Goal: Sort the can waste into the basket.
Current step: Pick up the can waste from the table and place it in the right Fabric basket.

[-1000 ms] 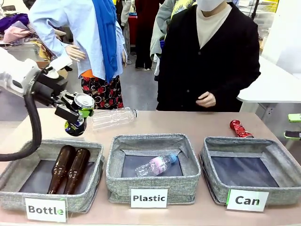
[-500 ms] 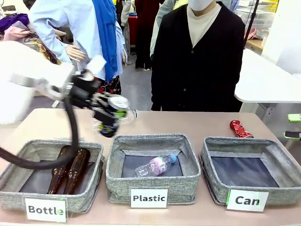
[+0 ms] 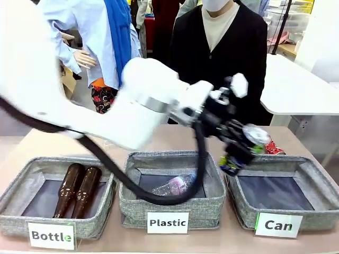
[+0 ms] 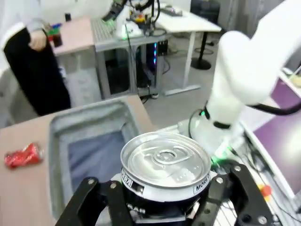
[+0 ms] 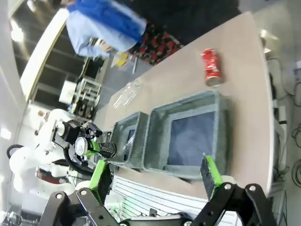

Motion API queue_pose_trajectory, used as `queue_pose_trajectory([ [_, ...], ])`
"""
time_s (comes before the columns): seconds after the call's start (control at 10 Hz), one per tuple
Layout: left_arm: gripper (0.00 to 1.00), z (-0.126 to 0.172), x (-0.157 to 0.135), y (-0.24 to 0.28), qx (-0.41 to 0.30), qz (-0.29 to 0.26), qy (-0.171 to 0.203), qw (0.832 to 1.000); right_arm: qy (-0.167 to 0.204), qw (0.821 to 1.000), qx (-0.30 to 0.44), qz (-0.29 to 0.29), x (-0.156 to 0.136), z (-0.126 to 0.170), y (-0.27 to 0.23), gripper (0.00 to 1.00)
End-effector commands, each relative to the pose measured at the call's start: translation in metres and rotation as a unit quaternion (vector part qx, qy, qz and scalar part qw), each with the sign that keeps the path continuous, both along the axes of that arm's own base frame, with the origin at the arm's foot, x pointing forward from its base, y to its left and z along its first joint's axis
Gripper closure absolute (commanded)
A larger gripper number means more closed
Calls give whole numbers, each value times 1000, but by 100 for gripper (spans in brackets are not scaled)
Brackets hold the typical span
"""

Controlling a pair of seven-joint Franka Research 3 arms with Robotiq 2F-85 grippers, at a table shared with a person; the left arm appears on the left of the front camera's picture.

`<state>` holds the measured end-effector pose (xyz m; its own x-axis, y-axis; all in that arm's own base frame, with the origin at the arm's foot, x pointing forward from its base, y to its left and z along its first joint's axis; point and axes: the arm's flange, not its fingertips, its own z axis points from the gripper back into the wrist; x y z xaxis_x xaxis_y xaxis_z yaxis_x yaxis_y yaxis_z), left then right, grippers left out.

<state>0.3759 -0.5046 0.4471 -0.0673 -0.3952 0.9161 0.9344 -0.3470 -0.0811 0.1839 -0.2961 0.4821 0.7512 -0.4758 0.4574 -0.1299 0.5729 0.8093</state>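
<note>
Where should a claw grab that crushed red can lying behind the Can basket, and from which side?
Probably from straight above, closing across the middle of the crushed red can, a finger on each long side. It lies flat on the table just past the basket's far rim, so a low approach from the near side would meet that wall.

White labels read "Bottle" on left grey woven-fabric bin [image 3: 13,219], "Plastic" on middle grey bin [image 3: 132,211], "Can" on right grey bin [image 3: 318,219]. Band on silver-topped dark can [image 4: 164,157] showed "MORR".
</note>
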Motion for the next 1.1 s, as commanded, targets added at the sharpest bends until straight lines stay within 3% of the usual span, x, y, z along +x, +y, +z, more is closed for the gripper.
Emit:
queue_pose_trajectory([
  [0.0,86,0,17,-65,2,17,-37,999,-2,999,21,-30,-15,-20,-19,0],
  [0.1,86,-9,12,-97,4,9,-50,999,-12,998,39,-37,-31,-31,-25,0],
  [0.2,86,-21,7,-122,0,21,-91,996,-21,997,46,-52,-49,-42,-34,0],
  [0.3,86,-32,6,-134,17,17,-96,995,2,999,22,-43,-33,-18,-26,0],
  [0.9,86,-33,33,-133,20,35,-79,996,2,999,22,-43,-33,-18,-26,0],
  [1.0,61,-33,34,-131,18,32,-85,996,2,999,22,-43,-33,-18,-26,0],
])
